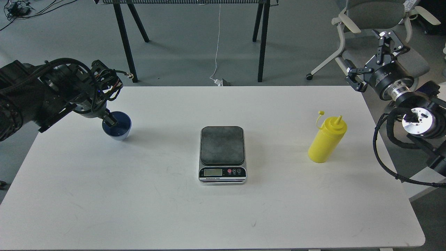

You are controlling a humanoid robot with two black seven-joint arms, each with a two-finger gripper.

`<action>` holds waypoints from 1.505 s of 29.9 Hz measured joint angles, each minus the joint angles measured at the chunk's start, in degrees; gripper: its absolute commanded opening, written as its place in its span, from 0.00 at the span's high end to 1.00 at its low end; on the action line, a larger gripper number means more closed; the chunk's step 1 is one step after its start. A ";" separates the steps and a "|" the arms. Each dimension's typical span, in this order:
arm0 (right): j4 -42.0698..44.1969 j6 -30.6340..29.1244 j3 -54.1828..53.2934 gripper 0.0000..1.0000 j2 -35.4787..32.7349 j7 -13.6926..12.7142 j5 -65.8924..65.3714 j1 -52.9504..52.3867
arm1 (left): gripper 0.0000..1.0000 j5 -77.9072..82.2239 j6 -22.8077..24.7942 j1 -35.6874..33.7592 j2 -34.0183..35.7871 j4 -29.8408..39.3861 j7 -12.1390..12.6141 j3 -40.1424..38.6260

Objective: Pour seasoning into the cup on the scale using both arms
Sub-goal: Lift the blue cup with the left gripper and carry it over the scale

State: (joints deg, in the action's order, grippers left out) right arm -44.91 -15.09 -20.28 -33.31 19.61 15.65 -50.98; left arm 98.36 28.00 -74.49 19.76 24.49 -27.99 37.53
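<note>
The light blue cup [117, 128] is at the table's left, held by its rim, its opening facing up towards me, and it looks raised off the table. My left gripper [110, 121] is shut on the cup's rim, with one finger inside the cup. The scale [222, 153] sits at the table's middle with nothing on its dark platform. The yellow seasoning bottle [327, 140] stands upright at the right, its small cap hanging off its tether. My right gripper [371, 57] is open and empty, above and behind the table's right far corner, well apart from the bottle.
The white table [209, 216] has its far edge just behind the cup. A grey office chair [376, 21] stands behind my right gripper. Black table legs [125, 42] and a white cable [218, 42] are on the floor beyond.
</note>
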 measured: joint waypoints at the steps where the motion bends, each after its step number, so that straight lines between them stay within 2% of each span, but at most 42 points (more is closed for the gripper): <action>1: 0.00 0.00 0.02 0.01 0.00 0.00 0.00 0.00 | 0.93 0.00 0.00 -0.03 0.01 0.00 0.00 0.00; 17: 0.00 0.07 0.04 0.01 0.00 0.01 0.00 0.00 | 0.95 -1.01 0.00 -1.78 0.01 0.00 0.00 -0.08; 31: 0.57 0.07 0.04 0.01 0.47 0.02 0.00 0.07 | 0.94 -1.93 0.00 -6.60 0.11 1.38 -0.01 -0.05; 38: 0.86 0.07 0.16 0.01 0.78 0.02 0.00 0.17 | 0.94 -1.97 0.00 -12.26 -0.56 9.35 -0.02 -0.79; 45: 1.78 0.07 0.16 0.01 0.73 -0.01 0.00 -0.13 | 0.94 -2.74 -0.01 -15.66 -0.69 19.81 -0.02 -8.89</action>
State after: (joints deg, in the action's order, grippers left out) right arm -43.13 -15.03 -20.12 -32.58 19.60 15.65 -51.11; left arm 95.62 28.00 -90.15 19.07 44.31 -28.01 28.63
